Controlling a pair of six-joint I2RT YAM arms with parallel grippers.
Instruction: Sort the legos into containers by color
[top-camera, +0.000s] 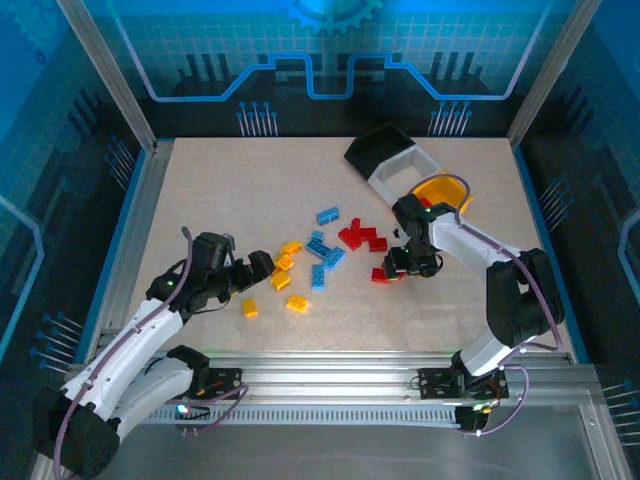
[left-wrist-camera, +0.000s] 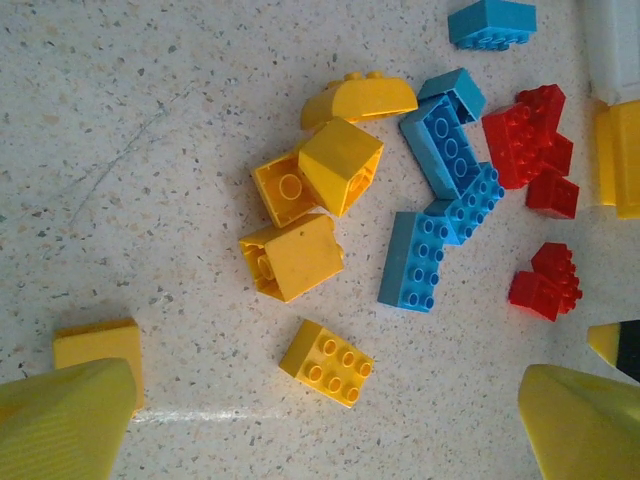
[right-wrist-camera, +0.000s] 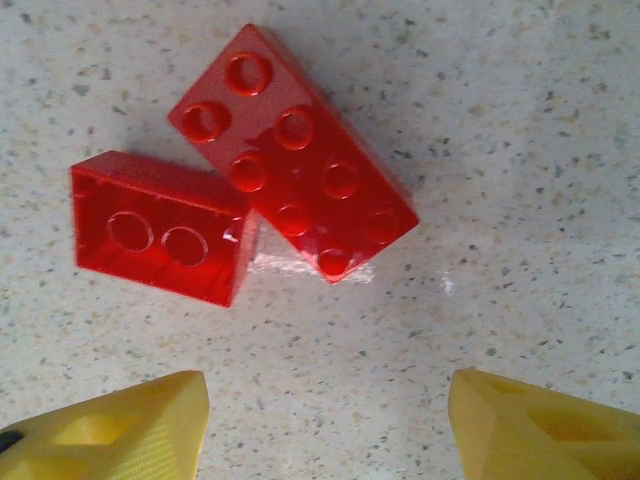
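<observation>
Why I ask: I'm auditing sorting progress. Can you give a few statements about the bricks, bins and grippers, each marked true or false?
1. Two red bricks lie touching on the table ahead of the right gripper. True.
2. The right gripper holds a blue brick. False: its jaws stand open with nothing between them.
3. The black bin, white bin and orange-yellow bin stand together at the table's far right. True.
4. The left gripper is shut. False: it is open wide near the yellow bricks.
5. Every brick is in a bin. False: blue bricks, among others, lie loose on the table.
</observation>
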